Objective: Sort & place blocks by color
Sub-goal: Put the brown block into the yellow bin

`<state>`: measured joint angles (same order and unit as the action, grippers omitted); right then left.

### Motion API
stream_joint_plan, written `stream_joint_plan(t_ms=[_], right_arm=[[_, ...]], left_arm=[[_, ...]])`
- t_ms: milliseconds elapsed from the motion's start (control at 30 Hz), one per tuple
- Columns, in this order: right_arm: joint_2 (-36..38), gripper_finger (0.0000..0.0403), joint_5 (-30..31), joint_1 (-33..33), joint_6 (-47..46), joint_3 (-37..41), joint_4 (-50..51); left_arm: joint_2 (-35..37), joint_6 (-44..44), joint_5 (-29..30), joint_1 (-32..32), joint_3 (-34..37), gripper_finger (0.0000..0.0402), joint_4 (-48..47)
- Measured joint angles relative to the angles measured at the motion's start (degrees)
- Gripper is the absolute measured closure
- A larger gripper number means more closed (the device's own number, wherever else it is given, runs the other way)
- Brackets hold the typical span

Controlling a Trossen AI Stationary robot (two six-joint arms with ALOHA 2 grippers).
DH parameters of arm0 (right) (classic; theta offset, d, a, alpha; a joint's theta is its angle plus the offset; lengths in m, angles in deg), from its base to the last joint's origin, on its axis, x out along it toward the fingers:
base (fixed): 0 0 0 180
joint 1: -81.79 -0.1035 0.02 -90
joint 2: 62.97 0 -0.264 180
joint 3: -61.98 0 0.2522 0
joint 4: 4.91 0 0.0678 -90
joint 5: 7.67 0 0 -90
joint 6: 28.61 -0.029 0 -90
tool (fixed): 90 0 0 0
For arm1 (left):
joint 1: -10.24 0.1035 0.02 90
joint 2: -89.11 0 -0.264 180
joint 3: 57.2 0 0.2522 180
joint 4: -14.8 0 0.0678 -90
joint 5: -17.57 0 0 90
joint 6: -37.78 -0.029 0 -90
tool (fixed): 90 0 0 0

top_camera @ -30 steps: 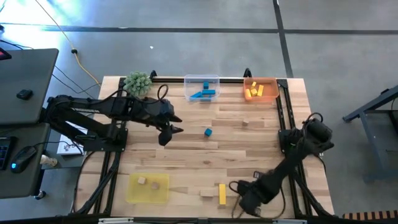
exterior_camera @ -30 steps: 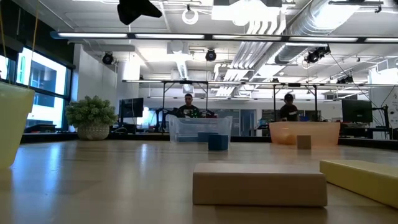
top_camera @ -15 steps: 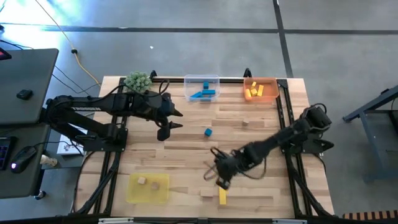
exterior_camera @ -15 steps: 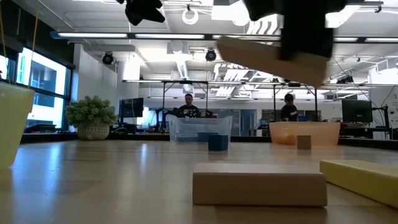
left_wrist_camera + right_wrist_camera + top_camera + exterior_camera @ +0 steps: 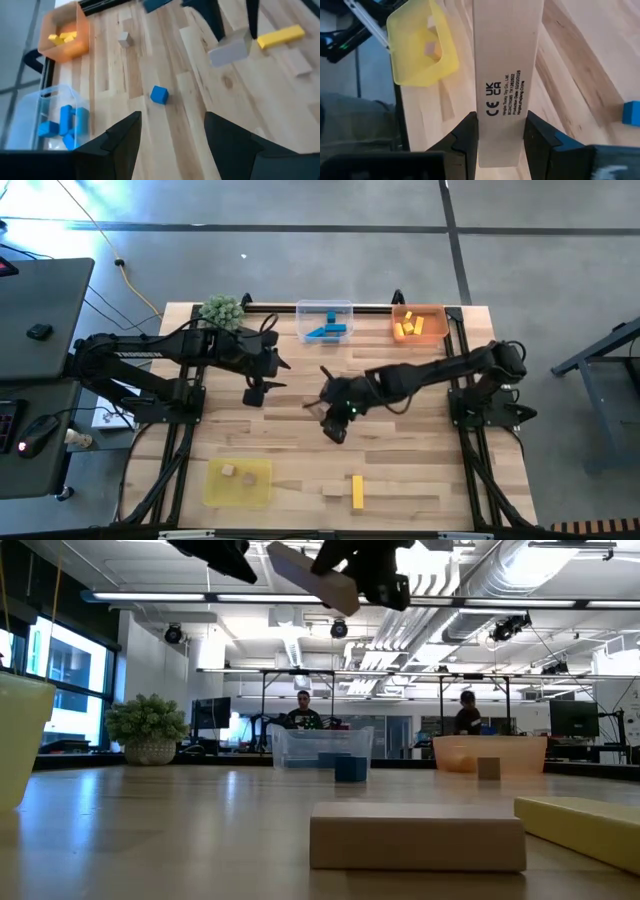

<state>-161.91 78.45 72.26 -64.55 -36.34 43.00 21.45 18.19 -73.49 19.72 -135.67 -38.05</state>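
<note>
A plain light-wood bar (image 5: 507,70) is in my right gripper (image 5: 501,127), high above the middle of the table (image 5: 330,415); it also shows in the low view (image 5: 312,577). My left gripper (image 5: 172,145) is open and hovers left of it (image 5: 262,385), holding nothing. A blue cube (image 5: 159,94) and a wood cube (image 5: 124,38) rest flat on the table. A yellow bar (image 5: 357,491) and a wood block (image 5: 332,490) lie by the near edge. Blue blocks sit in the clear tray (image 5: 325,308), yellow ones in the orange tray (image 5: 420,309), two wood ones in the yellow tray (image 5: 240,495). My right gripper pinches the wood bar between its two fingers (image 5: 465,142), one on each long side, near one end (image 5: 502,145). The bar runs on past the fingertips, along the fingers. It is lifted clear of the table and tilted (image 5: 312,577).
A green spiky plant ball (image 5: 221,312) sits at the far left corner. The trays line the far edge and the near left corner. Bare wood lies between the blue cube and the near blocks. People sit in the room beyond the far edge.
My right gripper has swung from the near right edge, beside the yellow bar, up and toward the far left to the table's middle, carrying the wood bar aloft. My left gripper has drifted a little toward the far edge. The blocks on the table have stayed put.
</note>
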Motion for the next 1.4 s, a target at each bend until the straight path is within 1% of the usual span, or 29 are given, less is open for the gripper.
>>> stream_joint_plan(t_ms=[267,433,533,800,967,1100,1233,1400], right_arm=[[-0.02,0.0307,-7.58,4.96,4.96,-0.6,-0.1],[-0.02,0.0307,-11.41,7.42,6.03,-0.6,-1.16],[-0.02,0.0307,-13.09,8.67,6.37,-0.6,-2.98],[-0.02,0.0307,-13.87,10.87,6.45,-0.6,-5.74],[-0.02,0.0307,-16.5,11.74,6.43,-0.6,-7.99],[-0.04,0.0307,-17.2,11.86,6.42,-0.58,-9.55],[-0.04,0.0307,-20.05,11.9,5.99,-0.58,-10.9],[-0.04,0.0307,-21.9,12.13,5.99,-0.58,-12.85]], left_arm=[[0.0,-10.84,-0.16,-0.13,0.0,0.0197,-0.09],[0.0,-15.5,-3.51,-0.13,0.0,0.0197,0.33],[0.0,-15.59,-4.36,-0.15,0.0,0.0197,2.01],[0.0,-15.61,-4.69,-0.15,0.0,0.0197,4.99],[0.0,-15.62,-6.68,-0.14,-0.01,0.0197,6.5],[-0.01,-15.62,-7.09,-0.11,-0.02,0.0197,7.25],[-0.01,-15.62,-7.6,-0.15,-0.02,0.0197,7.61],[0.0,-15.62,-10.77,-0.11,-0.02,0.0197,7.58]])
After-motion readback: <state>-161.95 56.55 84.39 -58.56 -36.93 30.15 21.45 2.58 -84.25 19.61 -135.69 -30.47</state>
